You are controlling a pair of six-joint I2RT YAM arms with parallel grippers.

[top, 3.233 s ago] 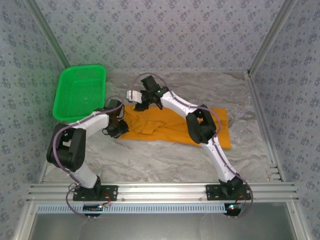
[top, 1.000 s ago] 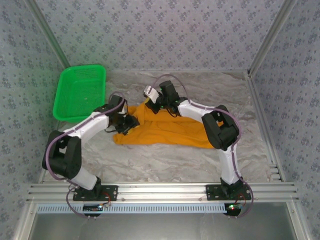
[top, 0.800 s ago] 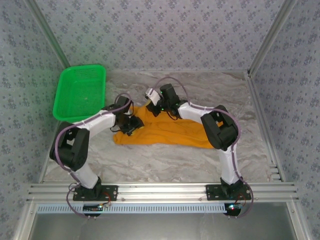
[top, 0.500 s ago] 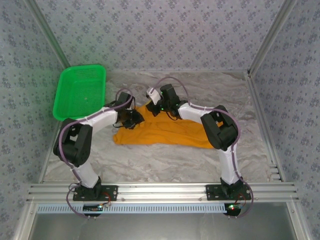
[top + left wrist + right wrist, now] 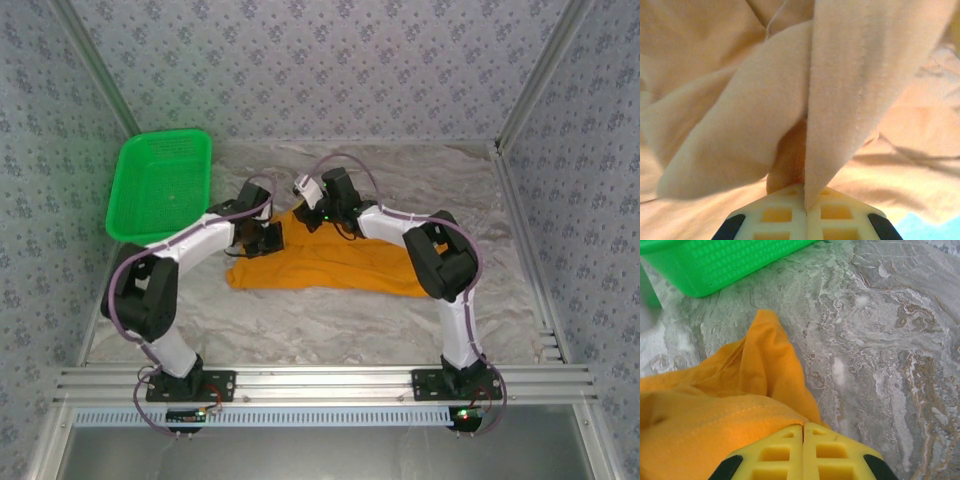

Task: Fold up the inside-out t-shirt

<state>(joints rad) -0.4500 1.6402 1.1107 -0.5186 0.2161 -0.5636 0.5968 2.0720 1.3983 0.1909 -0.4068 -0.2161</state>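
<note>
You had the shirt (image 5: 330,262) lying mid-table as a rumpled orange band, running from near the basket (image 5: 160,185) side out toward the right, with bare table (image 5: 330,330) all around it. Both of your arms met at its far-left end.

Your left gripper (image 5: 268,238) was clamped on the shirt. In the left wrist view a hemmed edge of cloth (image 5: 855,90) ran straight down into the seam between the closed fingers, with a rolled fold bunched beside it. Your right gripper (image 5: 305,213) was just beside it, toward the back, with its jaws together on the cloth as well. In the right wrist view the orange fabric (image 5: 715,415) came right up to the closed fingertips, and a small peak of cloth stood up ahead of them on the marbled surface. The two grips sat close together on the same end of the garment.

As for progress, I'd call it early. The shirt showed no clean rectangle, no squared edges and no laid-flat sleeves, only creases and a loosely gathered strip. I couldn't make out a tag or a printed graphic, so which side faced out couldn't be told. Whether the band counted as a first lengthwise fold or was just bunching couldn't be told either.

What you had was a two-handed hold on one end. What was left, by my reading, was nearly everything: spreading it flat, sorting the sleeves, and making the folds.
</note>
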